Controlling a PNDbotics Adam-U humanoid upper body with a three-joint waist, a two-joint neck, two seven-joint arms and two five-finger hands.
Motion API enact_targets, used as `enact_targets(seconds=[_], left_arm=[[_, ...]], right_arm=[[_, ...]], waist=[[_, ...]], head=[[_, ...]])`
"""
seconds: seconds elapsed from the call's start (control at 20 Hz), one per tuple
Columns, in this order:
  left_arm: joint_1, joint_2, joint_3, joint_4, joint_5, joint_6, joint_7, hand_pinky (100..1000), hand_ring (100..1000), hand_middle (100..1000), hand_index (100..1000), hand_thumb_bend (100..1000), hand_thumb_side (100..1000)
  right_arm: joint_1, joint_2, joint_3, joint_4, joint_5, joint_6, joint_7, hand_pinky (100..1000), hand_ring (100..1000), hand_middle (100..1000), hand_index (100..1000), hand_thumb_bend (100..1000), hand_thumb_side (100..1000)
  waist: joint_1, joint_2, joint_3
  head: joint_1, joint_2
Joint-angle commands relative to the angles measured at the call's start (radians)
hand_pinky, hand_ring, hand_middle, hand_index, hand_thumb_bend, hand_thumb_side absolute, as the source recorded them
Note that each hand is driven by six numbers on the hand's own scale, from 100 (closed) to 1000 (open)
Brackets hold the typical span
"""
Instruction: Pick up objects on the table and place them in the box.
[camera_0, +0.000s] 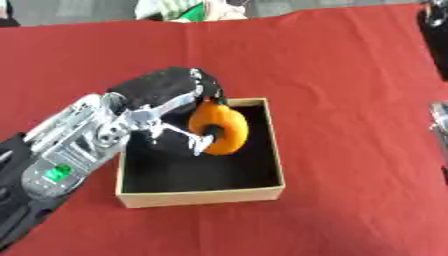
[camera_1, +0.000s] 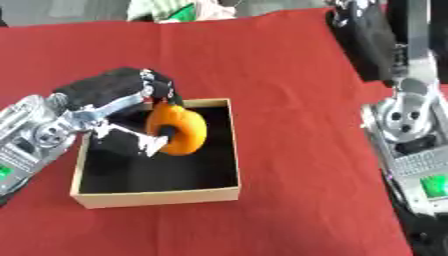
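Note:
A round orange object (camera_0: 220, 128) hangs over the open cardboard box (camera_0: 202, 195), which has a black inside. My left hand (camera_0: 164, 92) reaches in from the lower left and is shut on the orange object, with a thumb against its near side and fingers curled over its top. The object sits above the box's upper middle part. Of my right side, only the forearm (camera_1: 404, 120) shows along the right edge, and its hand at the top right (camera_1: 354, 15) is too blurred to read.
A red cloth (camera_0: 350, 75) covers the table. Some white and green items (camera_0: 188, 9) lie beyond the cloth's far edge. The red cloth to the right of the box is bare up to my right arm.

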Motion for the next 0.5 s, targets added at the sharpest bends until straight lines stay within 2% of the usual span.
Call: enact_targets(seconds=[0.05,0.25,0.35,0.5], left_arm=[[-0.009,0.008,0.007,-0.009,0.004,-0.008,-0.037,313,617,658,750,144,242],[-0.008,0.021,0.012,-0.032,-0.017,-0.021,-0.110,426,708,729,799,500,481],[-0.005,0.024,0.022,-0.042,-0.028,-0.029,-0.147,441,723,742,808,612,549],[-0.002,0.025,0.042,-0.061,-0.044,-0.037,-0.187,475,748,766,818,695,601]], right_arm=[[-0.011,-0.007,-0.010,-0.018,-0.003,-0.002,-0.001,918,869,803,925,100,813],[-0.009,-0.008,-0.010,-0.018,-0.003,-0.002,-0.001,918,869,803,925,100,812],[-0.008,-0.009,-0.010,-0.018,-0.003,-0.002,-0.001,918,870,803,925,100,813],[-0.007,-0.010,-0.010,-0.018,-0.004,-0.002,0.000,918,870,803,925,100,811]], waist=[[-0.002,-0.023,0.000],[-0.001,-0.024,0.003],[-0.001,-0.025,0.006],[-0.003,-0.026,0.008]], head=[[0.003,0.006],[0.002,0.010],[0.002,0.011],[0.001,0.013]])
